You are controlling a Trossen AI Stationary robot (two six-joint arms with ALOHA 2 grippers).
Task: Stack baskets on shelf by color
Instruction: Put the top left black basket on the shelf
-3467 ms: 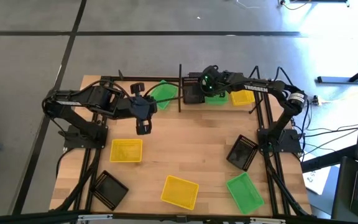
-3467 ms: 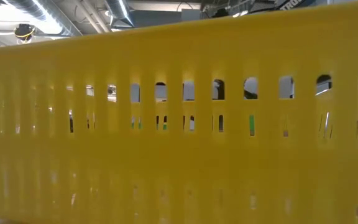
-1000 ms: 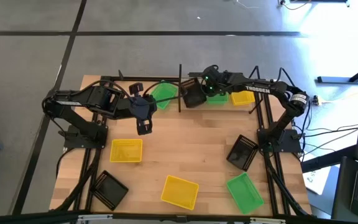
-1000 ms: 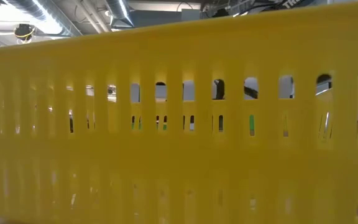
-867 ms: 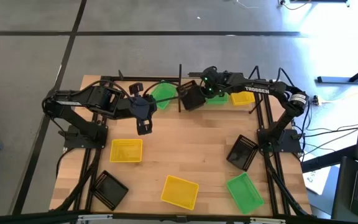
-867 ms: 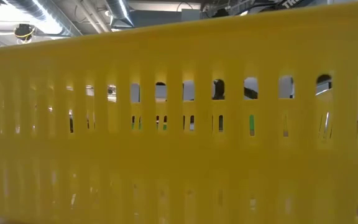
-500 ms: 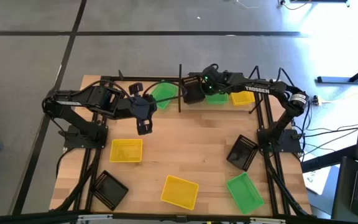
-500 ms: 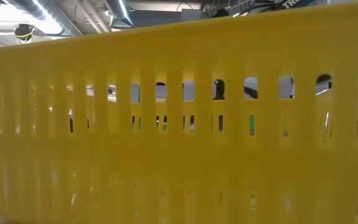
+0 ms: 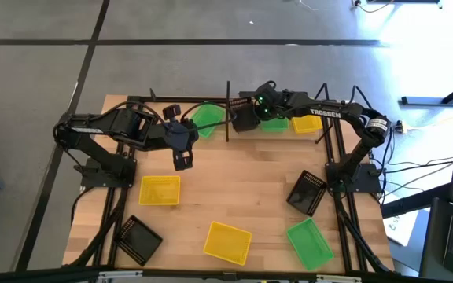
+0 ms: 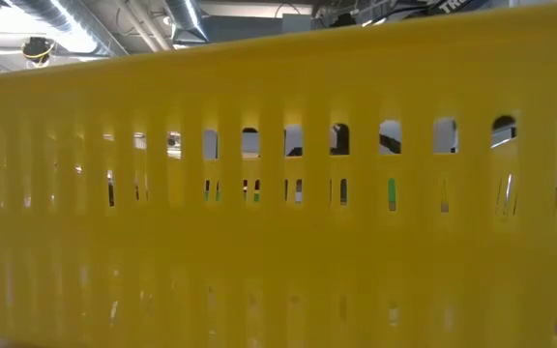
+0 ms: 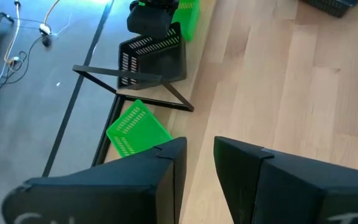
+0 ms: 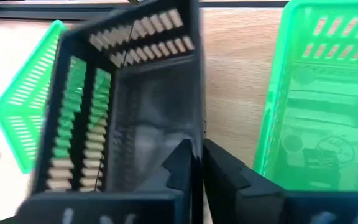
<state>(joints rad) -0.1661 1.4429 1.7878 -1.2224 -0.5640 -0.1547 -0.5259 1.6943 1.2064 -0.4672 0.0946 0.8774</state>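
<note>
Looking down from above, the right gripper [image 9: 250,118] pinches a perforated black plastic basket [image 9: 243,118] at the pale wooden shelf [image 9: 314,130], just beside a green perforated basket [image 9: 273,124]. Right wrist view: fingers [image 12: 219,165] clamp its wall. Left gripper [image 9: 181,161] hangs near that shelf, slightly parted, holding nothing.

Bright, even daylight floods in; glare whitens the floor at far right. A yellow basket [image 10: 278,193] looms blurred, blocking the low view.
</note>
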